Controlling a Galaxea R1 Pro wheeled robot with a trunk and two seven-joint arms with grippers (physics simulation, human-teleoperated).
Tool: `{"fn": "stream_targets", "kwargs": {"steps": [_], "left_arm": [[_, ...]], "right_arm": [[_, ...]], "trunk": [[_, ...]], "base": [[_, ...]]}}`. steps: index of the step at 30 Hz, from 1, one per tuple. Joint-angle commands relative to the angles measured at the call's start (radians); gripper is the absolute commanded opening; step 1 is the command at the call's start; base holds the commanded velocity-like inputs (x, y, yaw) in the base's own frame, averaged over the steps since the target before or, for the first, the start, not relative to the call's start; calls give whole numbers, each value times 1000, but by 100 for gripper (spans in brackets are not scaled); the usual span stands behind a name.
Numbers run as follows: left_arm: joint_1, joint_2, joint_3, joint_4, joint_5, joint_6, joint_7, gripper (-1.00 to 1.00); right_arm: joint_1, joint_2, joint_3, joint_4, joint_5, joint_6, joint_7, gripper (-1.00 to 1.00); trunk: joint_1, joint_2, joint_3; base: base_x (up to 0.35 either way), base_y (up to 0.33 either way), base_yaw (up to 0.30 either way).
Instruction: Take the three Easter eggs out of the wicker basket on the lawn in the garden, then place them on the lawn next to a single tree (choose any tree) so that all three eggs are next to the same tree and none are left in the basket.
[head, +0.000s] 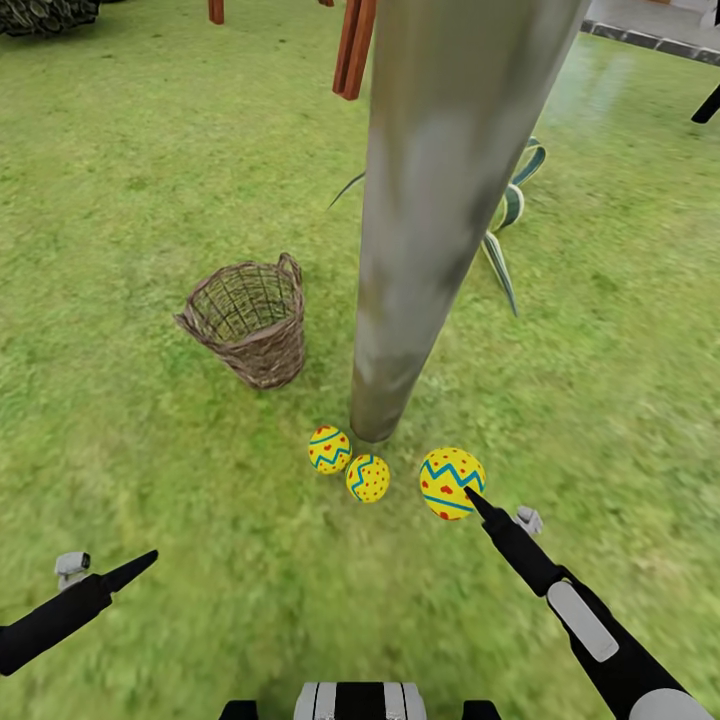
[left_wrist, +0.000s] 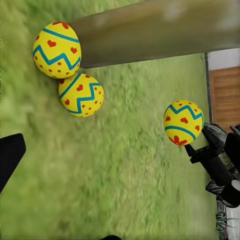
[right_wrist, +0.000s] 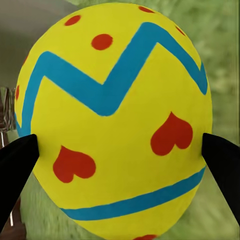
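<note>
Basket (head: 250, 322) looks empty on lawn (head: 120, 200). Two eggs (head: 329, 449) (head: 368, 478) lie at tree (head: 430, 200) foot. My right gripper (head: 470, 495) clamps third egg (head: 452, 483) beside trunk; lowering and release left. Left gripper (head: 140, 565): empty.

Both arms are black and thin, ending in pointy black fingers (head: 135, 568). The right arm (head: 600, 635) has a pale grey patch behind its fingers.

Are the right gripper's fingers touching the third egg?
Touching. In the right wrist view both fingers press the flanks of the third egg with no gap showing.
</note>
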Motion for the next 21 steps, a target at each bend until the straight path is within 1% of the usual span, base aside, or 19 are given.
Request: {"fn": "stream_targets", "kwargs": {"steps": [1,12,21], "left_arm": [[0,0,1,0,1,11,-3,100],[0,0,1,0,1,11,-3,100],[0,0,1,0,1,11,-5,100]], "right_arm": [[0,-1,0,0,-10,12,2,-100],[0,6,4,2,-9,-2,3,-100],[0,6,5,-1,-9,-3,7,-100]], "trunk": [[4,-7,-4],[46,-84,-38],[81,-147,-66]], "base": [[0,0,0],[0,0,0],[0,0,0]]}}
